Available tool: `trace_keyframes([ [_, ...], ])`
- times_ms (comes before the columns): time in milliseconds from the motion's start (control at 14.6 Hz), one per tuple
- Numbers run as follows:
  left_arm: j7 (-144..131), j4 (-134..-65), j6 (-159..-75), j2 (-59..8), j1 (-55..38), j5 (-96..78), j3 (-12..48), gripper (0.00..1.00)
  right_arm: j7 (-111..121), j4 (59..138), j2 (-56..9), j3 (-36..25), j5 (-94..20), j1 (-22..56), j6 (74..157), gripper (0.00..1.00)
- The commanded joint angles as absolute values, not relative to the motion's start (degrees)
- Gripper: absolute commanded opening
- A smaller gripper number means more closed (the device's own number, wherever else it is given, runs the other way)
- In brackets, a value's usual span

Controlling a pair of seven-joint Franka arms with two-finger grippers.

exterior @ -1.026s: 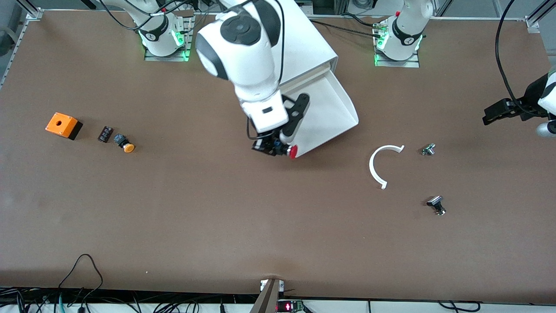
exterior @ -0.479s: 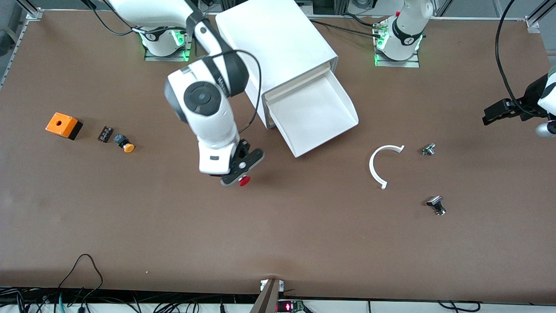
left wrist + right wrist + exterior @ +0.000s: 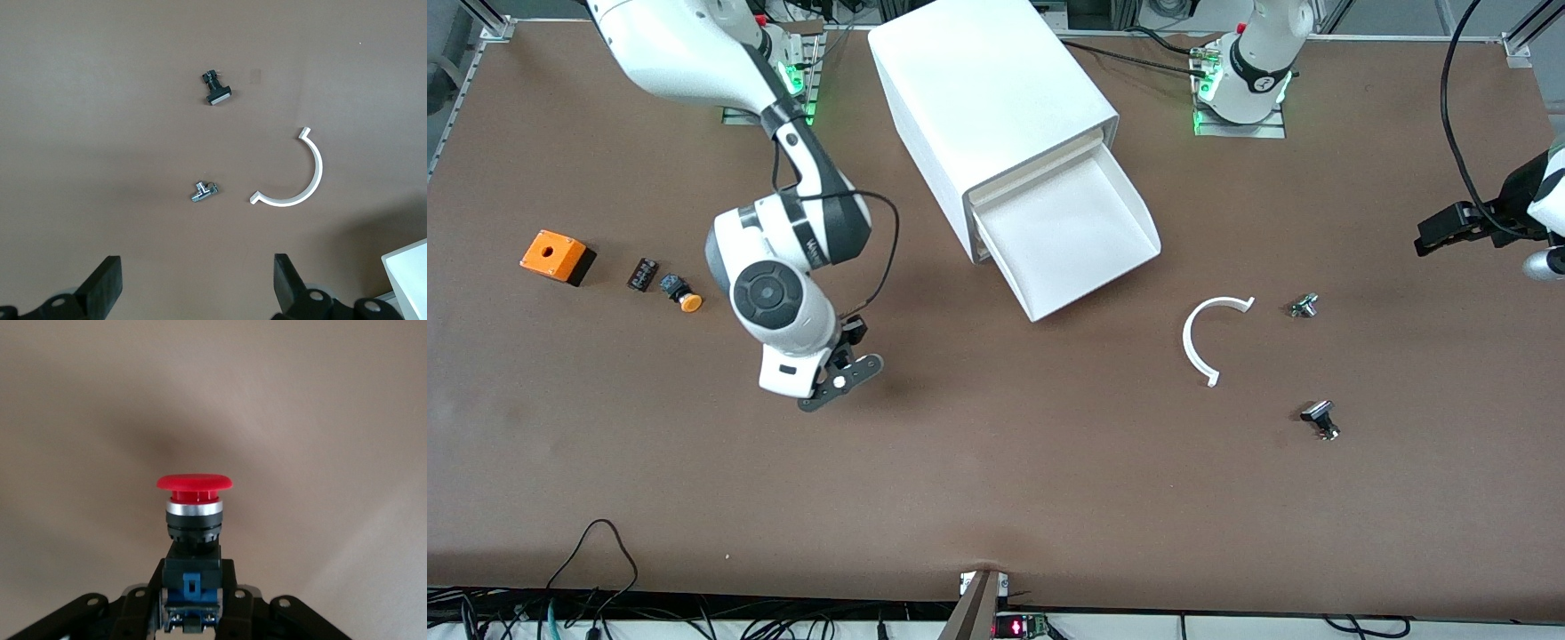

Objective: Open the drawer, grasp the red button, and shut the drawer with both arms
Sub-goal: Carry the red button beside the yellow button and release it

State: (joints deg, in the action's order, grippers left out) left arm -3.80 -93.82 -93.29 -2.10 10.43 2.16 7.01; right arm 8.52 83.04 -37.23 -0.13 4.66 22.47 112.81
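My right gripper (image 3: 841,377) is over bare table between the open drawer (image 3: 1085,240) and the orange-capped button (image 3: 681,296). It is shut on the button (image 3: 194,513), gripping its blue and black body with the red cap pointing away from the fingers (image 3: 230,613). In the front view the button is hidden by the hand. The drawer is pulled out of the white cabinet (image 3: 987,80) and looks empty. My left gripper (image 3: 1436,233) waits open and empty at the left arm's end of the table; its open fingers (image 3: 107,287) show in the left wrist view.
A white C-shaped ring (image 3: 1200,342), a small metal part (image 3: 1304,306) and a black part (image 3: 1320,418) lie toward the left arm's end. An orange box (image 3: 554,255) and a small black block (image 3: 643,274) lie toward the right arm's end.
My right arm has swung from the drawer's front edge toward its own end of the table, carrying the red button. The left arm has not moved.
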Motion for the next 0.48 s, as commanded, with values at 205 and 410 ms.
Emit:
trace_keyframes([
  [205, -3.7, -92.1, -92.2, -2.5, 10.7, 1.5, 8.5, 1.00, 12.4, 97.5, -32.0, 0.5, 4.9, 19.0, 120.4, 0.18],
  [410, -3.4, -92.1, -92.3, -2.5, 10.7, 1.7, 8.6, 1.00, 14.7, 106.1, -29.2, 0.5, 5.0, 17.7, 128.8, 0.18],
])
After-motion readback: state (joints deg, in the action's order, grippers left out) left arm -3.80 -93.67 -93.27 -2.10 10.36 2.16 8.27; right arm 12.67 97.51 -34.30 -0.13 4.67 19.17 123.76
